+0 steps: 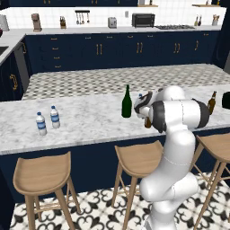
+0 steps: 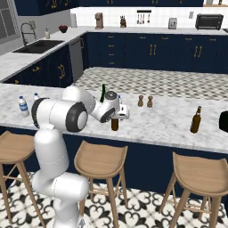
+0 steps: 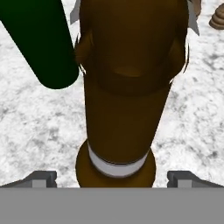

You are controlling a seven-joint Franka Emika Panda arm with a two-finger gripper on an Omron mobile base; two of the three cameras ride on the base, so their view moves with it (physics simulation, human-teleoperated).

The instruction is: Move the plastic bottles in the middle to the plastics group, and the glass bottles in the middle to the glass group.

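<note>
The middle brown beer bottle (image 3: 124, 109) stands upright on the marble counter (image 1: 85, 121), straight below my gripper (image 3: 112, 177). The gripper is open, with one fingertip (image 3: 41, 177) on each side of the bottle and neither touching it. My hand (image 2: 116, 111) hovers over this bottle (image 2: 115, 124). The tall green wine bottle (image 1: 126, 102) stands just to its left. A bit of the small plastic bottle (image 1: 140, 96) peeks out behind my arm. The plastics group (image 1: 48, 120) is at the counter's left. The glass group's beer bottle (image 2: 195, 120) is at the right.
Two tiny brown shakers (image 2: 145, 101) stand behind the middle bottles. A black object (image 2: 224, 121) sits at the counter's right edge. Wooden stools (image 1: 42, 173) line the counter's front edge beside my base.
</note>
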